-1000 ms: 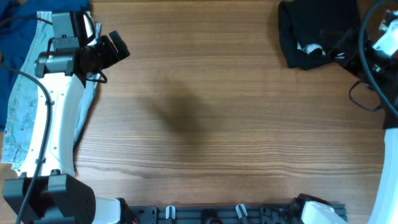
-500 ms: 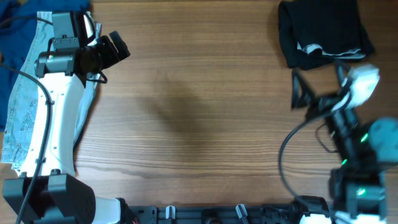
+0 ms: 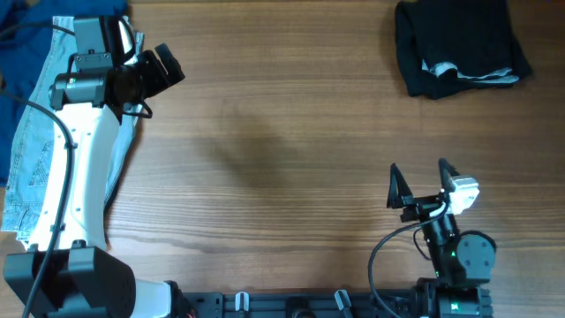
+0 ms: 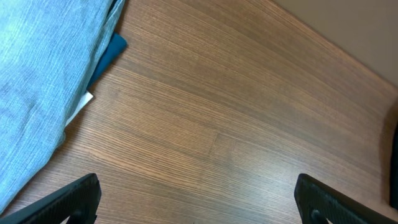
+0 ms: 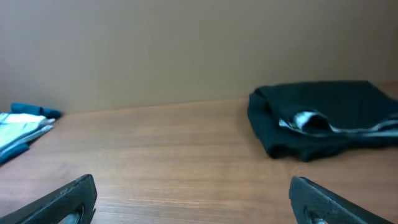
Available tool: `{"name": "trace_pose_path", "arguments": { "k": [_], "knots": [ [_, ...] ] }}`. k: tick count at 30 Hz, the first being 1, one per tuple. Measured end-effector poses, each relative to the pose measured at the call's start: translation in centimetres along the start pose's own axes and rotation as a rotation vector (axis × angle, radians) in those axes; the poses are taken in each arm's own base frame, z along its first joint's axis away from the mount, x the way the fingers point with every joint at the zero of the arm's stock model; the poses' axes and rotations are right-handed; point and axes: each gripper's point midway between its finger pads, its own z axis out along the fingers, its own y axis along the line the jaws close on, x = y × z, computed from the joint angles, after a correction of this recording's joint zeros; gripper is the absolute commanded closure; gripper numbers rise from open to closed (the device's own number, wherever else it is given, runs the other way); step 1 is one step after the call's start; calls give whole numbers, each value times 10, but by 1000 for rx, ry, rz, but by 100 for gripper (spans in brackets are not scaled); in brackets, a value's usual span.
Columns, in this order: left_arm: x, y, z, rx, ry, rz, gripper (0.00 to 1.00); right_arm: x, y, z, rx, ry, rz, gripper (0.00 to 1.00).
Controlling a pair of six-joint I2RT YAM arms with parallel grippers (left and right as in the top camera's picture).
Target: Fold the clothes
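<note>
Currently left gripper (image 3: 169, 67) hangs beside the light-blue denim garment (image 3: 35, 159), jaws spread — right gripper (image 3: 420, 179) likewise, facing the folded black garment (image 3: 459, 40).

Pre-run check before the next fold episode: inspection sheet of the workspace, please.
Surface: wooden table, no stains seen.
Job's things: black garment, roughly folded, far right corner; light blue denim garment on the left edge, partly under the left arm; dark blue garment at the far left corner.
Clutter: nothing seen.
Grippers: left gripper open, holding nothing, beside the denim; right gripper open, holding nothing, near the front edge.
Cables: left cable runs along the left arm; right cable loops by the right arm's base, off the clothes.
Surroundings: plain beige wall behind the table.
</note>
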Motion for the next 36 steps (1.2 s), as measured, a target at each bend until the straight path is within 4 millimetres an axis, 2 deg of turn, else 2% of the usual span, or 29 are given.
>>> {"name": "trace_pose_path", "arguments": {
  "k": [28, 30, 32, 34, 36],
  "knots": [
    [3, 1, -1, -5, 12, -1, 0, -4, -5, -1, 32, -23, 22, 0],
    [-10, -6, -9, 33, -70, 11, 0, -5, -5, -1, 32, -23, 22, 0],
    [-21, -14, -27, 94, -208, 37, 0, -4, -5, -1, 32, -20, 23, 0],
    [-16, -16, -49, 144, -310, 58, 0, -4, -5, -1, 33, -22, 23, 0],
    [3, -12, -73, 202, -439, 79, 0, -4, -6, -1, 35, -22, 23, 0]
  ]
}}
